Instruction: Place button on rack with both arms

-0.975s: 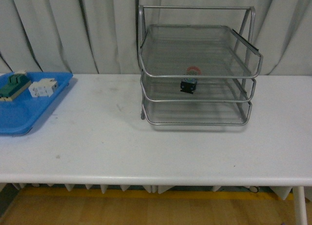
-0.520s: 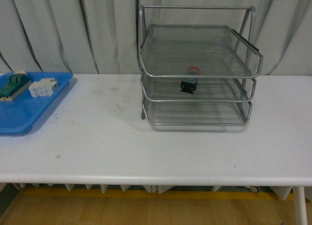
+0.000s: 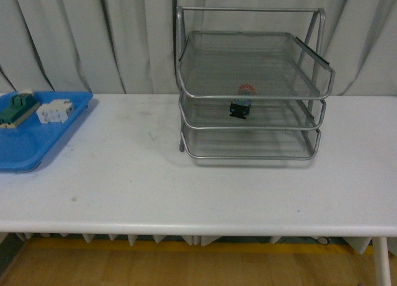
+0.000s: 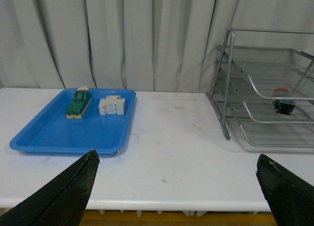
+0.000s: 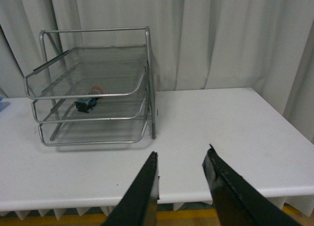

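Task step judged as finished, or nearly so: button point(image 3: 240, 103) already lying on the middle tier of the rack point(image 3: 248, 87), near the front rim, red cap toward the back, black-and-blue body toward the front. Nothing held in either gripper. Left gripper point(image 4: 179, 187) with fingers point(image 4: 68, 191) spread wide apart, held level out in front of the counter's front edge, well apart from the rack. Right gripper point(image 5: 181, 187) with fingers point(image 5: 140, 194) parted by a narrow gap, empty too, also well back from the rack.

Next move, as a judgement only: probably no further grasp needed; perhaps only to keep both arms clear of the rack, so as not to knock its frame and shake the button loose.

Hard to make out: the button seen through wire mesh in all three views, so its exact lean not clear; upright or tipped, cannot tell. Neither arm visible in the front view. Blue tray point(image 4: 73, 123) cut off at the edge in the front view, with a green-and-cream block point(image 4: 78, 104) and a white block point(image 4: 112, 105) resting in it. Fine details of these blocks too small to read.
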Available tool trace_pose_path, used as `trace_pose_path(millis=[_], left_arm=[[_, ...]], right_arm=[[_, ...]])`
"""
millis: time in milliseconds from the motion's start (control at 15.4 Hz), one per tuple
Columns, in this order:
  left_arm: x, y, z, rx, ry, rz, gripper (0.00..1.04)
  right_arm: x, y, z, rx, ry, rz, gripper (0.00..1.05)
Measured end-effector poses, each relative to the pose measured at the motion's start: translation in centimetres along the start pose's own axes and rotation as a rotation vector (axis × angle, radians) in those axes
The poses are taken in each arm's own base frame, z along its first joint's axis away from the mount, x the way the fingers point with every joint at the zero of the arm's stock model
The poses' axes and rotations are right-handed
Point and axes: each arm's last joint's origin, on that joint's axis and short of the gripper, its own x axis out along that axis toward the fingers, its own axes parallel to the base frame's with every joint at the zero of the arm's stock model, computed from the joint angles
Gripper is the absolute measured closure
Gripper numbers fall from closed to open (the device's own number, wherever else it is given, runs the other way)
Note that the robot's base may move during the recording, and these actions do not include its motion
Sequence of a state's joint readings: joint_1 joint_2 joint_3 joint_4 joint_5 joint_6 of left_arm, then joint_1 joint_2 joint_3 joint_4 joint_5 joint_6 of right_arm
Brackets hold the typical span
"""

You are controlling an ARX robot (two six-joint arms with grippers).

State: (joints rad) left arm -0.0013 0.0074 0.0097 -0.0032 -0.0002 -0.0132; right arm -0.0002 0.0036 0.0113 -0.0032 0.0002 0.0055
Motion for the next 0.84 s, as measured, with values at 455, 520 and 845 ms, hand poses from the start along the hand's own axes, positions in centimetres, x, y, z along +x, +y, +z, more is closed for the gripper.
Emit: trace_pose_path(millis=[455,520,845], left_arm=[[0.00,0.00,0.00,0.000,0.000,0.000,0.07],[0.00,0.00,0.00,0.000,0.000,0.000,0.07],[0.00,0.00,0.00,0.000,0.000,0.000,0.07]], right_arm=[[0.00,0.00,0.00,0.000,0.000,0.000,0.08],[0.00,0.00,0.00,0.000,0.000,0.000,0.06],[0.00,0.00,0.00,0.000,0.000,0.000,0.06]])
